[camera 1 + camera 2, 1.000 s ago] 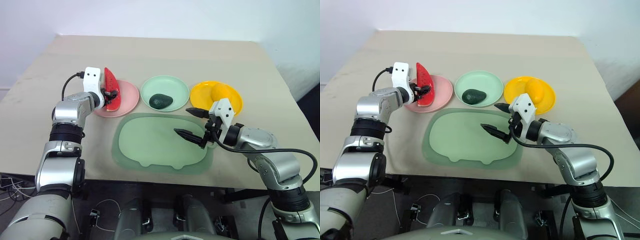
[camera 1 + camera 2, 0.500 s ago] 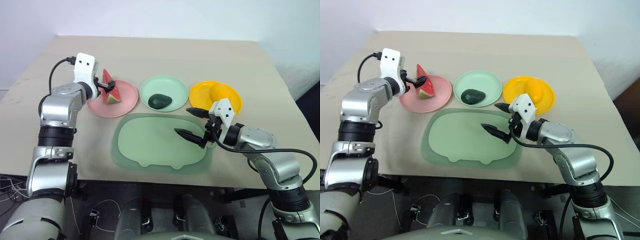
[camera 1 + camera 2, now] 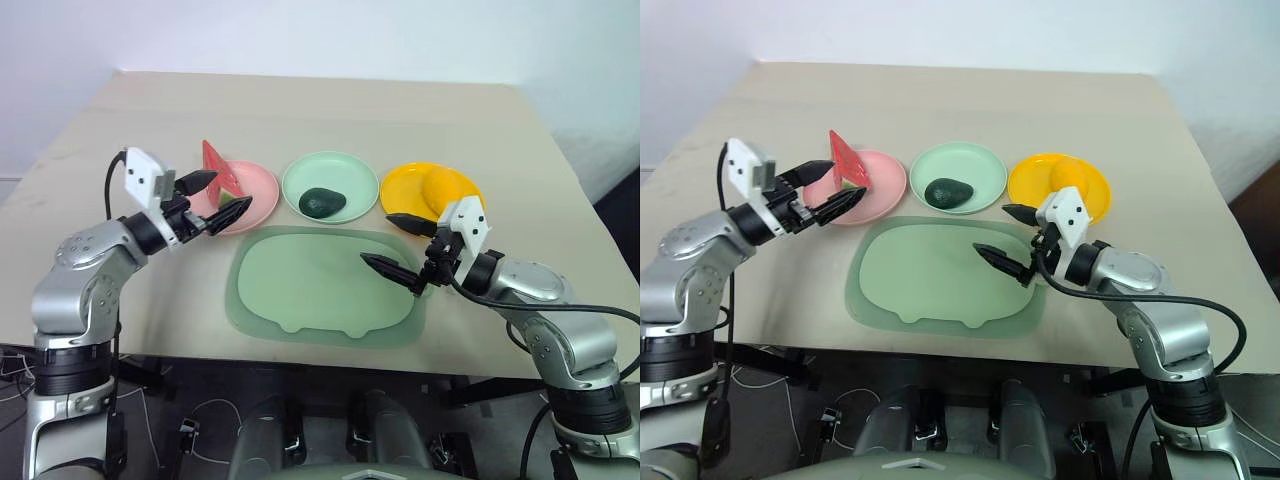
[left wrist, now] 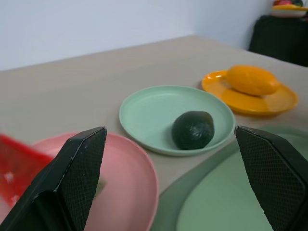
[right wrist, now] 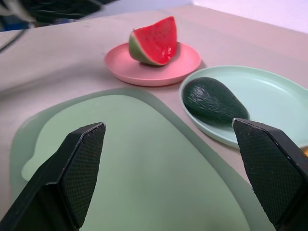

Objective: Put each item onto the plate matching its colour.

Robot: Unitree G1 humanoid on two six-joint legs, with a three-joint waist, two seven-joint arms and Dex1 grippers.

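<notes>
Since a second ago the left hand (image 3: 212, 200) has let go of the watermelon wedge (image 5: 153, 42) and drawn back from the pink plate (image 3: 262, 190); its two black fingers now stand wide apart with nothing between them, hovering just at the plate's near-left edge. The wedge sits on the pink plate, rind down and red flesh up (from the head views the left hand's fingers cover part of it, but most of its red flesh shows there).

The right hand (image 3: 400, 247) has hardly shifted. It hangs over the right part of the large pale green mat (image 3: 300, 290), fingers spread wide and empty, pointing toward the middle of the counter (image 3: 330, 110).

Behind the mat, three plates stand in a row. The avocado (image 3: 322, 203) lies on the mint green plate (image 3: 350, 172) in the middle, toward its near side. The yellow fruit (image 4: 252, 79) rests on the yellow plate (image 3: 405, 187) at the right; from the head views the right hand's white housing and upper finger cut across that plate's near edge, and the fruit blends into the plate so its outline is hard to pick out there.

A black cable runs from each wrist. In the left wrist view, a dark piece of furniture with something coloured on top stands far behind the counter, too blurred to identify.
</notes>
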